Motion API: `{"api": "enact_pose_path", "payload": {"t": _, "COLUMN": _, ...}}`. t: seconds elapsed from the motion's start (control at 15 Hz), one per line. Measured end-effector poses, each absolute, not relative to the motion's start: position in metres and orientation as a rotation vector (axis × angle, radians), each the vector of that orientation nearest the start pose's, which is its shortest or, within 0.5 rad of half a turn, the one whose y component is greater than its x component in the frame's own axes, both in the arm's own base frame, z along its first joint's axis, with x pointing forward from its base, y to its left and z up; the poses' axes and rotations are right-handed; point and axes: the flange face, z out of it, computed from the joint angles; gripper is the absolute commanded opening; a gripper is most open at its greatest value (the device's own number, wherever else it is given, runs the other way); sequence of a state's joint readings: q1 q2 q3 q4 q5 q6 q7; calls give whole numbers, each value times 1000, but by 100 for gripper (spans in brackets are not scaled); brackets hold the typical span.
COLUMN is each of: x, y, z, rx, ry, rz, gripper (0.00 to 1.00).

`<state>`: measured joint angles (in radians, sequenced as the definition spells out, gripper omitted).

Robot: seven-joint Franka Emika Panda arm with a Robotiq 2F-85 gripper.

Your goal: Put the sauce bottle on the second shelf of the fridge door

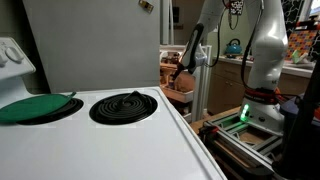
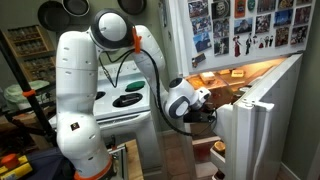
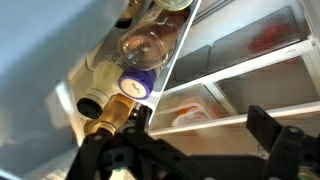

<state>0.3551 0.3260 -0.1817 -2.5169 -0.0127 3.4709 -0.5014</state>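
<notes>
fingers: spread apart, nothing clamped | sauce bottle: in fridge door rail, among other bottles, just beside one finger, contact unclear | arm: stretched into the open fridge beside the door | stove: well apart from the door

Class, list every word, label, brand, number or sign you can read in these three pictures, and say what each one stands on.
No text is legible in any view.
Pictures stuck on the upper door: too small to read.
Stove dial: any markings are blurred.
Bottles in the wrist view: caps and labels are blurred, and no brand or word can be made out.
</notes>
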Motion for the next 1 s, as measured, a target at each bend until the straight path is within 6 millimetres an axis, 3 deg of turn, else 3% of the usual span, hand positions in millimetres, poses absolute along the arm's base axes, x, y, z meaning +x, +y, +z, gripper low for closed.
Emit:
{"api": "enact_pose_path", "payload": {"t": 0.4, "x": 492, "y": 78, "z": 271, "rx": -2954, "ry": -1062, "rz": -949, "gripper": 100}}
{"api": "enact_pose_path", "payload": {"t": 1.0, "x": 470, "y": 46, "z": 364, "rx": -2993, "ry": -1052, "rz": -690, "gripper": 100}}
